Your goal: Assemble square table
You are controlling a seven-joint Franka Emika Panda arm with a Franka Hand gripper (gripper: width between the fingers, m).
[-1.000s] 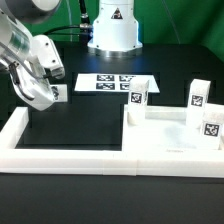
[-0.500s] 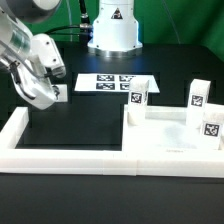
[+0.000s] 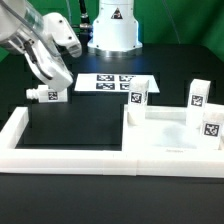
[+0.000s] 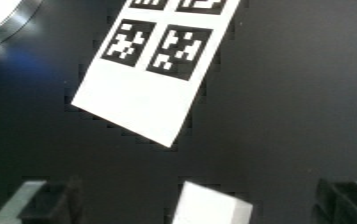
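The white square tabletop lies at the exterior view's right, against the border wall. Three white tagged legs stand upright on it: one at its far left corner, one at the far right, one at the near right. A fourth leg rests on the black table at the exterior view's left. It also shows in the wrist view. My gripper hangs just above that leg, open and empty. In the wrist view my gripper has its fingers wide apart on either side of the leg, without touching it.
The long low white border wall runs along the front and up both sides. The marker board lies flat behind the tabletop and shows in the upper middle of the wrist view. A white robot base stands at the back.
My gripper has risen from the fourth leg. The leg stays on the table at the exterior view's left. The tabletop and the other three legs have not moved.
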